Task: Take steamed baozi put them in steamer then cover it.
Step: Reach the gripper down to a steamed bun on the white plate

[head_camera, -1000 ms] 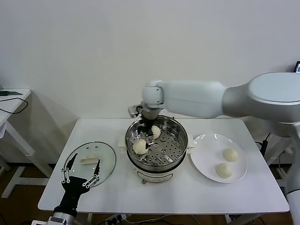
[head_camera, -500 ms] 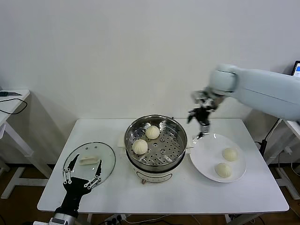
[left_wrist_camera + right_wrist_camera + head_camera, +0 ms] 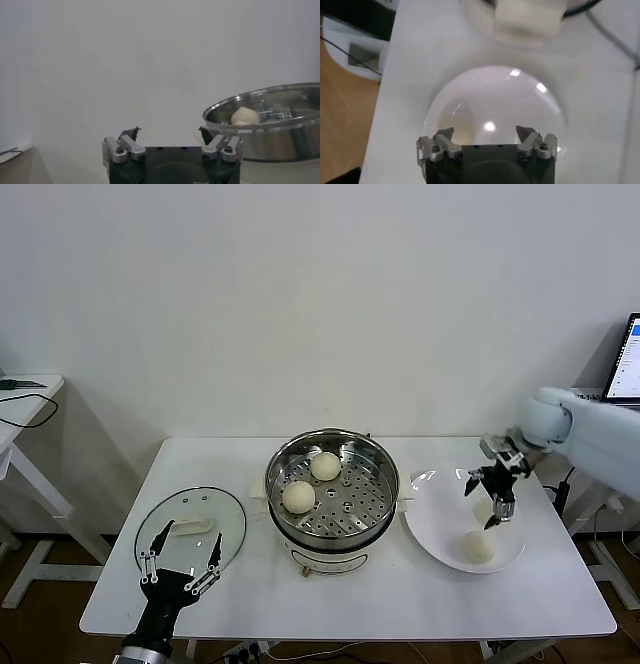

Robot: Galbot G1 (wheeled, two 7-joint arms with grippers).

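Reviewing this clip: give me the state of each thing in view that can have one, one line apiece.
steamer: uncovered, two baozi inside.
cover: off, flat on the table left of the steamer.
plate: holds two baozi.
right gripper: open, empty, over the plate.
left gripper: open, empty, near the cover.

Two baozi (image 3: 312, 481) in open steamer (image 3: 333, 494) — cover (image 3: 191, 529) flat beside it

Right arm: pale, reaching in from the right edge of the head view, mid-height; right gripper (image 3: 488, 496) angled downward, black fingers spread apart, nothing between them | Left arm: bottom left corner; left gripper (image 3: 180, 562) pointing up-frame, fingers spread wide, nothing between them
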